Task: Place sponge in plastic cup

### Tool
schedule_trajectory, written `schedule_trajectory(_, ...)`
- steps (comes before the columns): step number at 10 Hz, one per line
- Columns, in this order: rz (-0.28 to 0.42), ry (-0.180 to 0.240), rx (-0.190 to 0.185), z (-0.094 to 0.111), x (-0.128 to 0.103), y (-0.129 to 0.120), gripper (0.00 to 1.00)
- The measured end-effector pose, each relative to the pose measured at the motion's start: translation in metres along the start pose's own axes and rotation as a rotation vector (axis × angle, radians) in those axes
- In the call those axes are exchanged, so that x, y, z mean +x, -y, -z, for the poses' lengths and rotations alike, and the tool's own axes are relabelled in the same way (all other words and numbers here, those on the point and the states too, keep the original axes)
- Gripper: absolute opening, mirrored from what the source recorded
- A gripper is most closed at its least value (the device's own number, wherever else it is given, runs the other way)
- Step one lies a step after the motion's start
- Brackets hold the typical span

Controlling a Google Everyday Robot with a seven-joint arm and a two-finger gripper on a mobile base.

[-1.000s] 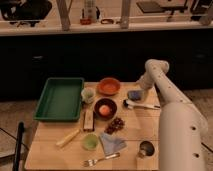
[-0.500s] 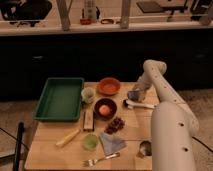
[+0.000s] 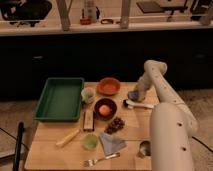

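The sponge [image 3: 133, 95] is a small blue-grey block on the wooden table [image 3: 55, 152], at the right, near the back edge. My gripper [image 3: 136, 92] comes down from the white arm [image 3: 159, 85] and sits right at the sponge, partly covering it. A pale plastic cup [image 3: 88, 94] stands upright beside the green tray [image 3: 60, 97], left of the sponge. A second, green cup [image 3: 90, 142] stands near the front of the table.
An orange bowl [image 3: 109, 86], a dark bowl with an orange fruit [image 3: 105, 108], grapes [image 3: 116, 125], a white-handled brush [image 3: 138, 104], a folded blue-grey cloth [image 3: 112, 144], a fork [image 3: 102, 160], a metal cup [image 3: 145, 149] and a bar [image 3: 88, 120] lie on the table.
The gripper stays at the sponge. The arm's near link at the lower right has shifted slightly.
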Motion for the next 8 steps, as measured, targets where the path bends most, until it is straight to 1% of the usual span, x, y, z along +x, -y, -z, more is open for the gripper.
schedule_trajectory(2, 0.009, 0.000, 0.002, 0.002, 0.000, -0.001, 0.00)
schedule_trajectory(3, 0.032, 0.004, 0.010, 0.010, -0.002, -0.002, 0.00)
schedule_trajectory(5, 0.084, 0.018, 0.037, 0.039, -0.011, 0.000, 0.00)
schedule_trajectory(6, 0.105, 0.022, 0.042, 0.050, -0.017, 0.002, 0.00)
schedule_trajectory(7, 0.127, 0.030, 0.048, 0.058, -0.020, 0.003, 0.00)
schedule_trajectory(8, 0.146, 0.039, 0.049, 0.061, -0.021, 0.001, 0.00)
